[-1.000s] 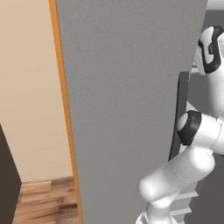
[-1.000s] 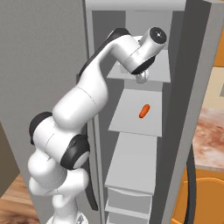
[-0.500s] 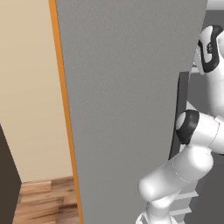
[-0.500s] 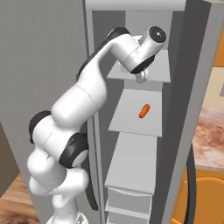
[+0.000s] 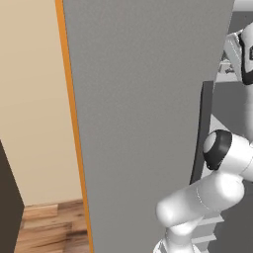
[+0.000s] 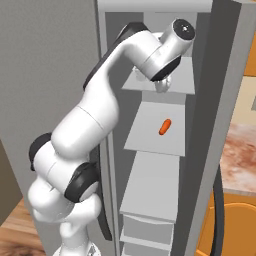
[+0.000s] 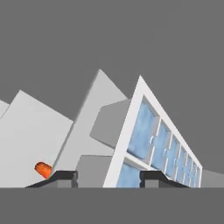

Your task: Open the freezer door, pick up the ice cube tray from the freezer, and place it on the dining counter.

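Observation:
The freezer (image 6: 50,75) stands open, its light grey shelves (image 6: 155,132) bare to view. My arm reaches in to the upper shelf, where the gripper (image 6: 162,86) points sideways. In the hand view the ice cube tray (image 7: 148,135), pale blue cells in a white rim, lies tilted right in front of the camera. Its near end sits between the two dark fingertips, and the gripper (image 7: 109,177) is still open around that end. The dining counter (image 6: 242,155) shows as a marbled reddish top past the open door (image 6: 222,100).
A small orange thing (image 6: 164,127) lies on the shelf below the gripper and also shows as an orange lump (image 7: 42,169) at the lower left. A long dark handle (image 6: 217,215) curves down the open door. The freezer's grey wall (image 5: 143,99) blocks the left side.
The jaws have narrowed a little around the tray's end. The hand has shifted only slightly at the upper shelf; the orange thing has stayed put.

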